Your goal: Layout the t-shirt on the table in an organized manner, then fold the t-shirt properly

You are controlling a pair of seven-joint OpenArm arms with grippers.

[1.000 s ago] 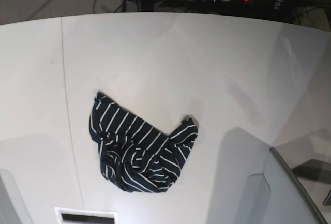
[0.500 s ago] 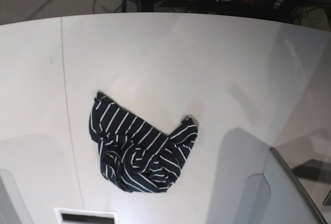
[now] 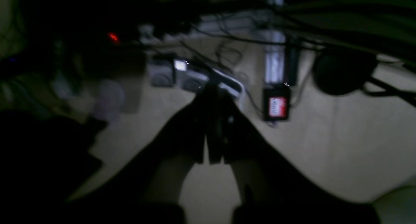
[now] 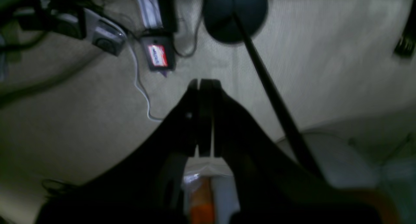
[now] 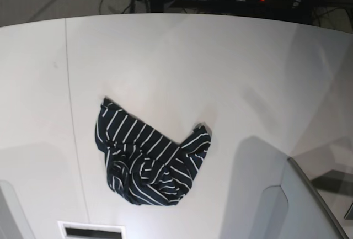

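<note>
Crumpled t-shirt (image 5: 150, 159) on the table (image 5: 220, 73), both grippers away from it.

The shirt lies bunched (stripes running every way) at the near-left part of the tabletop, right of the dark seam. The left gripper (image 3: 211, 91) and right gripper (image 4: 203, 82) hang above a carpeted floor strewn with cables, jaws pressed together, holding nothing.

T-shirt (image 5: 150, 162) on table (image 5: 220, 73), near front

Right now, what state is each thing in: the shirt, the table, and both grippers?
t-shirt: crumpled in a heap on the table, not laid out, not folded, untouched.
table: bears the shirt alone.
left gripper: shut, holding nothing, pointed at the floor.
right gripper: shut, holding nothing, pointed at the floor.
</note>
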